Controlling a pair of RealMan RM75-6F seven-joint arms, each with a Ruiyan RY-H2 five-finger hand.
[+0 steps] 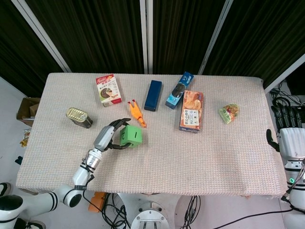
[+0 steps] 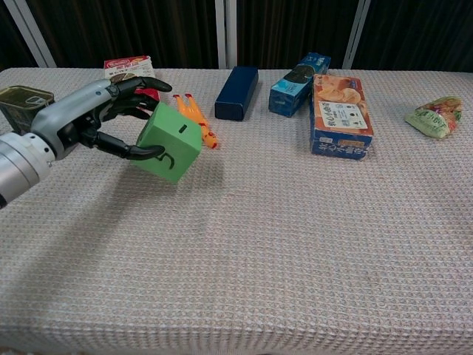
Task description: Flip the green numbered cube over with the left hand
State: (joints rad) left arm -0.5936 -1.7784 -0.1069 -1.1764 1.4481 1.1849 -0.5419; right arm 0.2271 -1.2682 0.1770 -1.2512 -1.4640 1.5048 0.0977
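My left hand (image 2: pixel 100 118) covers the left side of the cube (image 2: pixel 170 142), and I cannot read the mark on its lower face. The cube hides part of the orange toy (image 2: pixel 194 118). My right hand (image 1: pixel 287 138) is cut by the head view's right edge, its fingers open. The print on the boxes is too small to read.

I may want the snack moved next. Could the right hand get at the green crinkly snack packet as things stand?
Probably yes: the right hand hangs open off the table's right edge, and the green crinkly snack packet lies alone nearby.
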